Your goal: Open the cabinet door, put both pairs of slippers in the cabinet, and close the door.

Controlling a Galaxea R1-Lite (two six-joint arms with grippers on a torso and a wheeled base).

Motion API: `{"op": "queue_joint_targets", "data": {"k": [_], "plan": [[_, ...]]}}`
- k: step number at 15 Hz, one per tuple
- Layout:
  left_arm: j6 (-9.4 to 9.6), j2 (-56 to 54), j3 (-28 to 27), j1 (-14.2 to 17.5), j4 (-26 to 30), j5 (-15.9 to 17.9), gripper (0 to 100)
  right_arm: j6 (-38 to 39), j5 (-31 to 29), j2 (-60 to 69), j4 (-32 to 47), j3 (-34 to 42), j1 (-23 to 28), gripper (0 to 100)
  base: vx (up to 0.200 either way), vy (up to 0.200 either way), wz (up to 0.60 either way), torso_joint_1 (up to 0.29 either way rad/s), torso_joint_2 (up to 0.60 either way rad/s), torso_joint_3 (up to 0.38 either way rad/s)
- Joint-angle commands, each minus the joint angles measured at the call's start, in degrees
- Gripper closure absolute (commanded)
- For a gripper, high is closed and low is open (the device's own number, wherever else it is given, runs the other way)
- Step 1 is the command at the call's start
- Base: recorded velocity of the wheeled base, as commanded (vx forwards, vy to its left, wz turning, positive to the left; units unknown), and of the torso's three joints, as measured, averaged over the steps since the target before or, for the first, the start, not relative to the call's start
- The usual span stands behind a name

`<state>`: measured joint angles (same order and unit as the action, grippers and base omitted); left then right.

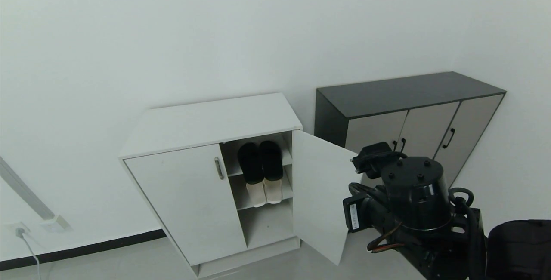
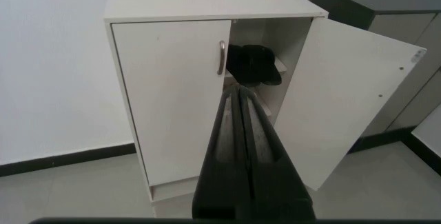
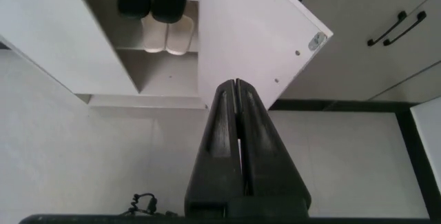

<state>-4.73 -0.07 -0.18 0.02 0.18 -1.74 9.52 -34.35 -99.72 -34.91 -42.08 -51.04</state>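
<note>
The white cabinet (image 1: 211, 121) stands against the wall with its left door (image 1: 189, 198) closed and its right door (image 1: 320, 194) swung open. A black pair of slippers (image 1: 260, 159) sits on the upper shelf and a white pair (image 1: 264, 192) on the shelf below. My left gripper (image 2: 238, 89) is shut and empty, pointing at the cabinet front below the black slippers (image 2: 255, 62). My right gripper (image 3: 236, 83) is shut and empty, close to the open door's (image 3: 255, 38) outer edge. The white slippers (image 3: 169, 34) lie beyond it.
A dark cabinet (image 1: 409, 95) with grey doors stands to the right, just behind the open door. A wall socket with a plugged cable (image 1: 19, 230) is at the far left. Bare floor lies in front of the white cabinet.
</note>
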Motion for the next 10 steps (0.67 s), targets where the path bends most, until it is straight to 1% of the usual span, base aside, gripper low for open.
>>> {"op": "queue_joint_targets", "data": {"k": [1, 3, 5, 6, 7, 9, 10], "plan": [[-0.02, 0.1, 0.0, 0.0, 0.0, 0.0, 100, -0.1, 0.0, -0.2, -0.1, 0.2, 0.1, 100, -0.200, 0.000, 0.00, 0.002, 0.00, 0.007], [-0.02, 0.1, 0.0, 0.1, 0.0, 0.0, 100, -1.3, -0.1, -1.0, -0.2, 0.4, 0.4, 100, 0.000, 0.000, 0.00, 0.000, 0.00, 0.000], [0.07, 0.1, 0.0, 0.1, 0.0, 0.0, 100, -3.5, 0.0, -3.1, -2.3, -2.0, 5.3, 100, 0.000, 0.000, 0.00, 0.000, 0.00, 0.000], [-0.02, 0.1, 0.0, 0.1, 0.0, 0.0, 100, -4.0, 0.8, -5.1, -2.7, -5.0, 8.8, 100, 0.000, 0.000, 0.00, 0.000, 0.00, 0.000], [-0.02, 0.1, 0.0, 0.1, 0.0, 0.0, 100, -4.0, 3.1, -6.9, -2.6, -8.5, 12.4, 100, 0.000, 0.000, 0.00, 0.000, 0.00, 0.000], [-0.02, 0.1, 0.0, 0.0, 0.0, 0.0, 100, -4.1, 7.3, -10.3, -2.2, -14.6, 17.6, 100, 0.000, 0.000, 0.00, 0.000, 0.00, 0.000], [-0.02, 0.1, 0.0, 0.0, 0.0, 0.0, 100, -4.1, 7.7, -13.0, -1.3, -18.5, 20.0, 100, 0.000, 0.000, 0.00, 0.000, 0.00, 0.000]]}}
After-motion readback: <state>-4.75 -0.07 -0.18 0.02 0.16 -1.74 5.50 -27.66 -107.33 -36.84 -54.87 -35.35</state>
